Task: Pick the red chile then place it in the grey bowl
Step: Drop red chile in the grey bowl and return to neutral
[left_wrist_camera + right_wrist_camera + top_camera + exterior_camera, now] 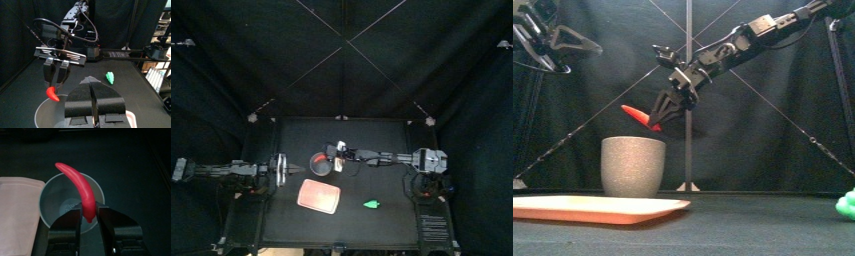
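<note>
Hovering over the grey cup [633, 165], we are clenching our right end effector [88, 214] on the red chile [77, 184], left end effector [91, 86] closed.

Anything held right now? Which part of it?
The right gripper holds the red chile by one end, the rest sticking out above the grey bowl. The left gripper holds nothing.

Bg: black back curtain [342, 60] fills the upper half in top view, hangs in folds in front view. side curtains [205, 120] black too. table [372, 175] small, black, matte. Light dim overall; brighter room [163, 20] past curtain edge, left wrist view.
</note>
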Tool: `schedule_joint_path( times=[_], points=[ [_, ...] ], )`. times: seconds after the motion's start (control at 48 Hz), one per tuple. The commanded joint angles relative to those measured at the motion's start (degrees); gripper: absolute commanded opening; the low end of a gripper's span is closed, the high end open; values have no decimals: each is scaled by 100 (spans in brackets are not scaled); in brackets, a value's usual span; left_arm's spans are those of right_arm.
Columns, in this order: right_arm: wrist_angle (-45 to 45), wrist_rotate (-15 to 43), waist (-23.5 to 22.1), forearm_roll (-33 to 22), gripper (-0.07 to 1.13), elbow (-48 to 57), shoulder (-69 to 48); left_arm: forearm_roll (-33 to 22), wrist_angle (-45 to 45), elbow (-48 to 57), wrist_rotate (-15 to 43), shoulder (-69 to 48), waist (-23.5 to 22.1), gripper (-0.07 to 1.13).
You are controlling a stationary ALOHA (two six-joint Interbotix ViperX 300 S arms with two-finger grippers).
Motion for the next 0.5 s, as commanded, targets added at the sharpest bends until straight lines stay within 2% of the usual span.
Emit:
schedule_joint_path(
  times=[0.021, 0.354, 0.5],
  points=[
    [-44, 9, 18, 141, 61, -167, -105, 0, -26, -70, 9, 18, 18, -4],
    [-35, 18, 185, 211, 86, -149, -105, 0, -26, -62, 9, 18, 26, -4],
    [-35, 53, 158, 220, 86, -114, -281, 0, -35, -62, 9, 18, 26, -4]
  ],
)
